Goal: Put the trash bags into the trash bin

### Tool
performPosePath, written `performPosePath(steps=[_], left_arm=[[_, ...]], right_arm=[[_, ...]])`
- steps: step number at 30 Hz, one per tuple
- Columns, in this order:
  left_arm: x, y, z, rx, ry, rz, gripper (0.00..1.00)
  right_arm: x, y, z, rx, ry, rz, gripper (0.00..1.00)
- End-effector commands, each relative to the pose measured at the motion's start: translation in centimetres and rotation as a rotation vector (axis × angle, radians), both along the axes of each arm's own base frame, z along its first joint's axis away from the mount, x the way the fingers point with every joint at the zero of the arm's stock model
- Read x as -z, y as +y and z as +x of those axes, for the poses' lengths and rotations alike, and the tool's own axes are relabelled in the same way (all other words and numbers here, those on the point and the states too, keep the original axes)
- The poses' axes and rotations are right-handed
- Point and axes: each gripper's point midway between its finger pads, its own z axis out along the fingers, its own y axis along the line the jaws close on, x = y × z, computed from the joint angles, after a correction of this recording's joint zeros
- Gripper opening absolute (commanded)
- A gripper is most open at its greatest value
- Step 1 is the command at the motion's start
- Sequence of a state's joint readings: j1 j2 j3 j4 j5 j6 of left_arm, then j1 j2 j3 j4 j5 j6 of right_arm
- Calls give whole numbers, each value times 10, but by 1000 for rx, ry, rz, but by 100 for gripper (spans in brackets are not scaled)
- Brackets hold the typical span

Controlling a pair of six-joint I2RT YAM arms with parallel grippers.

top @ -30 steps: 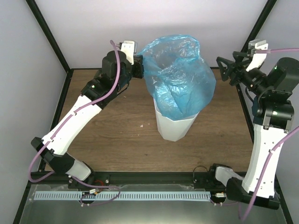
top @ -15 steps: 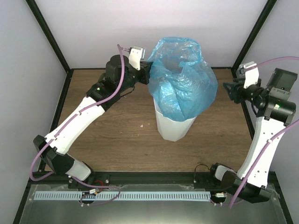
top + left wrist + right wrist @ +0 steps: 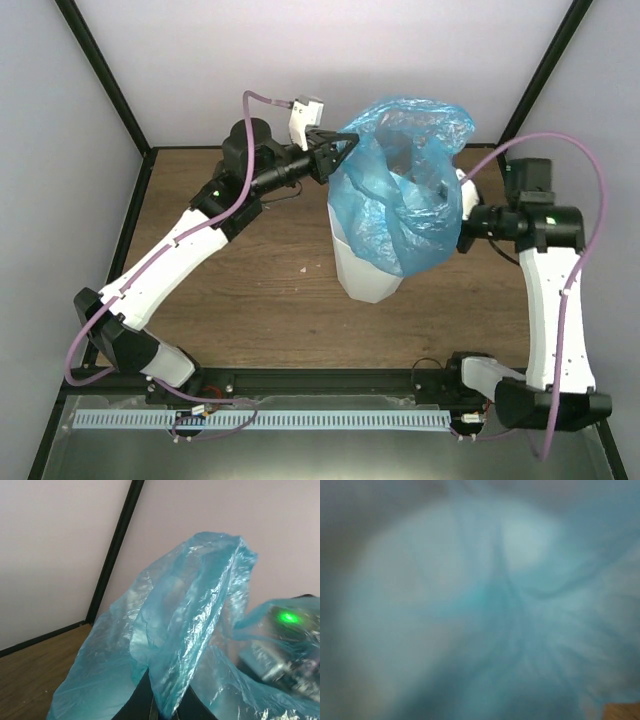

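Observation:
The light-blue trash bag (image 3: 400,200) billows over the white trash bin (image 3: 365,275), its lower part draped over the bin's rim and upper wall. My left gripper (image 3: 338,155) is shut on the bag's left edge, holding the film up above the bin. In the left wrist view the wrinkled bag (image 3: 190,610) rises from between my dark fingers (image 3: 131,705). My right gripper (image 3: 462,225) is pressed against the bag's right side, with its fingertips buried in the film. Blurred blue bag (image 3: 485,610) fills the right wrist view, so the jaws do not show.
The bin stands mid-table on the brown wooden top (image 3: 250,290). Black frame posts (image 3: 110,90) and grey walls enclose the back and sides. A slotted metal rail (image 3: 300,420) runs along the near edge between the arm bases.
My right arm swung in from the far right and now presses into the bag's right side. The left gripper carried the bag's edge rightward, and the bag's mouth shifted right.

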State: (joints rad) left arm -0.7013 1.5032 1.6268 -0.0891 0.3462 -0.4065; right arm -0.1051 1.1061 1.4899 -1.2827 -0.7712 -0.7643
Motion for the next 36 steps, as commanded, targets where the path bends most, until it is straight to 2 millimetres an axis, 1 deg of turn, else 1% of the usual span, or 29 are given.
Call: performPosePath(steps=[1,4,5,7,9,12,14,17,19,21,22,25,27,31,33,36], left_arm=[[-13,-3,-10,51,-11,-47,4],[-4,8,-2,-35,3,-7,4],[-1,13,1,-71,7,10,4],[10,20,9,-135,21,51,4],[19,28,19,-200,36,82,4],[31,33,30,-254,57,101,4],[38,33,38,-276,68,109,4],[47,35,52,-309,85,116,4],[51,39,62,-334,92,122,4],[54,46,72,-369,101,131,4],[56,54,79,-394,106,132,4],[58,67,90,-436,117,130,4],[59,72,95,-442,118,127,4],[62,78,103,-449,126,120,4],[62,78,103,-444,127,116,4],[60,74,100,-417,126,105,4]], right_arm=[[-2,37,5,-80,79,45,23],[-7,58,18,-97,80,59,23],[-9,63,24,-99,81,67,23],[-12,67,37,-85,93,84,23],[-11,64,56,-30,94,75,23],[-9,54,81,67,77,38,23],[-8,49,86,103,76,21,25],[-5,45,82,118,86,0,31],[-3,37,76,136,93,-10,32],[-9,26,69,152,87,5,35],[-14,19,65,162,82,16,38],[-28,3,53,182,65,37,46],[-32,-5,46,196,62,29,53],[-30,-14,31,221,65,7,55],[-29,-16,25,226,62,-3,56],[-37,-14,14,196,6,-18,60]])
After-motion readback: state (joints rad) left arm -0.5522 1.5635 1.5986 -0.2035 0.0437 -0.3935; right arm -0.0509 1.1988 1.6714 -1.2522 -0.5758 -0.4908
